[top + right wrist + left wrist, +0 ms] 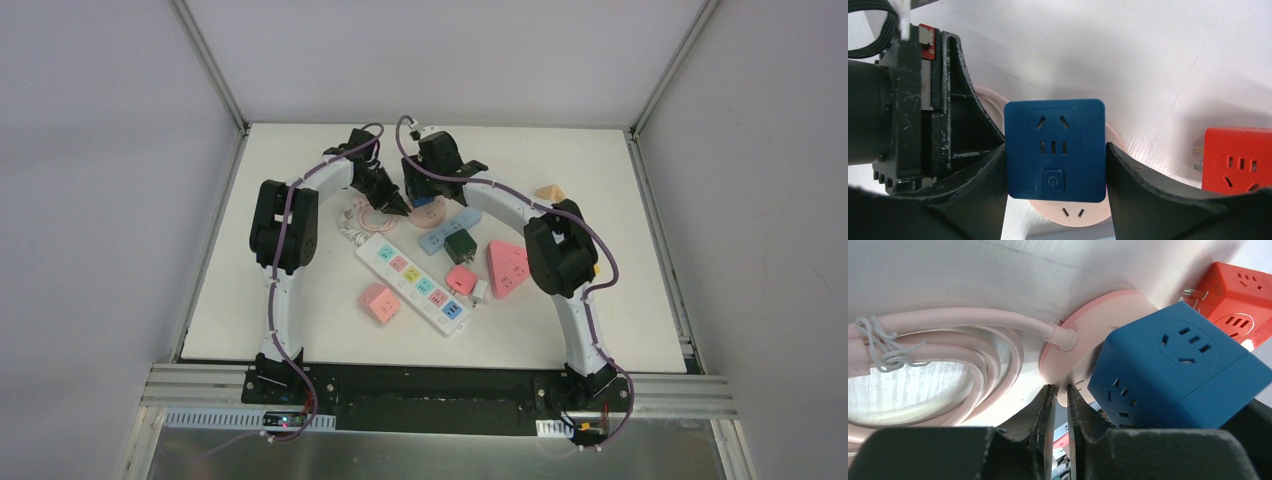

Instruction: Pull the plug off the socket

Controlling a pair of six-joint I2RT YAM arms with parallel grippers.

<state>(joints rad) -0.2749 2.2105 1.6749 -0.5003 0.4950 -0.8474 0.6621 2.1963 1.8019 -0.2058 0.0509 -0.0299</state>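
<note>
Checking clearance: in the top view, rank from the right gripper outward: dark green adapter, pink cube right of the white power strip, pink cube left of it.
1. dark green adapter, close by the right gripper.
2. right pink cube, beside the white power strip.
3. left pink cube, across the strip, leftward.

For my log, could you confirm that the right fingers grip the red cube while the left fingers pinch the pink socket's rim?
Not quite: the right fingers grip the blue cube, as the right wrist view shows; the red cube lies apart, untouched. The left fingers do pinch the rim of the pink socket.
</note>
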